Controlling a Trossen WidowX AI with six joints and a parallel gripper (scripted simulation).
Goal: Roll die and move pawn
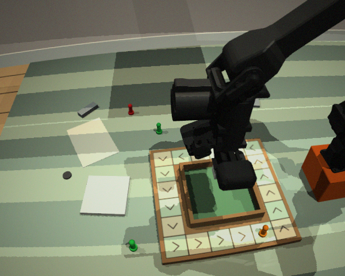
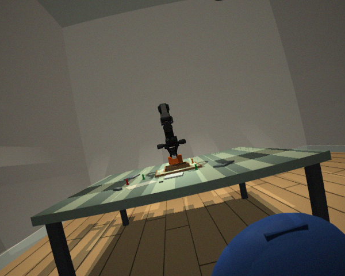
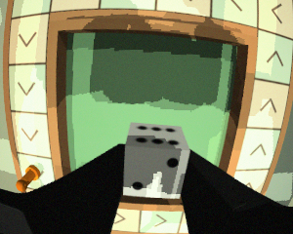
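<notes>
My gripper [image 1: 235,175] [image 3: 153,155] is shut on the white die [image 3: 154,158] and holds it above the green dice tray [image 1: 226,218] [image 3: 146,23], over its right half. The die is hidden behind the fingers in the top view. The wrist view shows several pips on its top face and two on its front face. The board [image 1: 226,254] has a ring of arrow squares around the tray. The orange pawn [image 1: 263,230] [image 3: 29,175] stands on the front row, one square from the front right corner.
Off the board stand two green pawns [image 1: 158,128] [image 1: 133,245] and a red pawn [image 1: 130,109]. A grey block [image 1: 88,109], two paper sheets [image 1: 92,141] [image 1: 104,194] and a black disc [image 1: 66,175] lie to the left. The arm's orange base [image 1: 327,181] stands to the right.
</notes>
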